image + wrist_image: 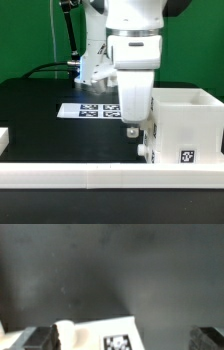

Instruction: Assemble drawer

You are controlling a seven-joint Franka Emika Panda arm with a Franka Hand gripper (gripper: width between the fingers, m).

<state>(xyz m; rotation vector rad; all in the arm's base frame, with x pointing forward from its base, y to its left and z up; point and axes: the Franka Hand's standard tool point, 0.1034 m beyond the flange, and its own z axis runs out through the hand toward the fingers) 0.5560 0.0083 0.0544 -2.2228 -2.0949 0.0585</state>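
My gripper (131,127) points down, just to the exterior view's left of the tall white cube-shaped housing (186,120). A small round knob (141,151) sticks out of the housing's lower side under the gripper; it looks like the drawer's. In the wrist view the gripper (120,340) is open, with dark fingers (36,339) wide apart. The drawer's white face (98,330), with its knob (63,330) and a black-and-white marker (118,342), lies between them, untouched.
The marker board (95,108) lies on the black table behind the gripper. A long white rail (100,179) runs along the front edge. Another white piece (4,139) sits at the exterior view's far left. The housing carries its own marker (186,155).
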